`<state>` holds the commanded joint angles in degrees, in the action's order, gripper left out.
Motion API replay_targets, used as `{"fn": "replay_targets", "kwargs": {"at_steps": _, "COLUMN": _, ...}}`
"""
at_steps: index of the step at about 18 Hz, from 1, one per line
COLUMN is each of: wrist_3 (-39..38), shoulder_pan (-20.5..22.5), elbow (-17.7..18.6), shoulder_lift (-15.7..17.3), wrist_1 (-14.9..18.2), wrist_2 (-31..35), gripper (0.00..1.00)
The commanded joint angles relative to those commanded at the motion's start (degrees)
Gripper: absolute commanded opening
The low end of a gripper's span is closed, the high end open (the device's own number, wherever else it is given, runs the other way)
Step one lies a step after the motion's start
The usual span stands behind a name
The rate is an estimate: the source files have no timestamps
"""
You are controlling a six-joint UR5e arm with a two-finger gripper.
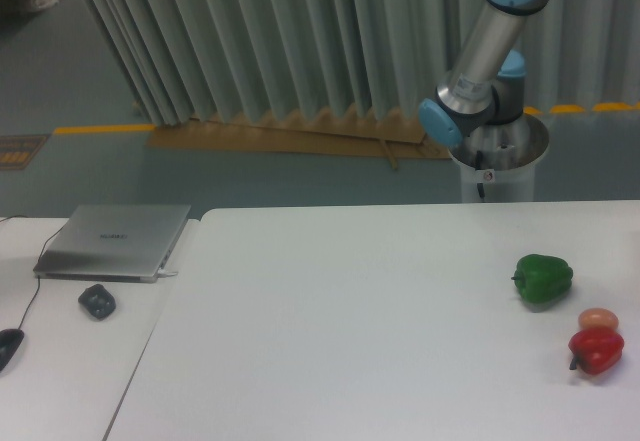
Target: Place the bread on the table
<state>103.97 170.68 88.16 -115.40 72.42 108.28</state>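
The bread shows on the table at lower right; the arm [490, 51] stands on a white pedestal [500, 166] at upper right, its pincer out of view, state unknowable.

My arm [487, 46] slants down from the upper right corner, its base beyond the table's far edge; no gripper fingers show.

Robotics lab or industrial test space. Evidence: grey-green painted floor [90, 176] with a yellow safety line [100, 129], pleated grey partition curtain [270, 36], robot arm [490, 51] on a pedestal, white table [350, 321], closed laptop [115, 241] on a side desk [60, 361].
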Motion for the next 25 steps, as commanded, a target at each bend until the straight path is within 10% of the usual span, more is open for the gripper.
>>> {"fn": "replay_targets", "kwargs": {"at_steps": 5, "wrist_3": -6.58, "shoulder_pan": -3.07, "elbow": -6.94, "shoulder_lift": 0.88, "wrist_1": 9.49, "wrist_2": -1.75, "gripper": 0.19}}
{"fn": "replay_targets", "kwargs": {"at_steps": 9, "wrist_3": -20.6, "shoulder_pan": -7.89, "elbow": -8.36, "shoulder_lift": 3.07, "wrist_1": 9.5, "wrist_2": -17.53, "gripper": 0.19}}
{"fn": "replay_targets", "kwargs": {"at_steps": 25, "wrist_3": -49.3, "shoulder_pan": -26.54, "elbow": -2.91, "shoulder_lift": 8.53, "wrist_1": 9.76, "wrist_2": -27.42, "gripper": 0.19}}
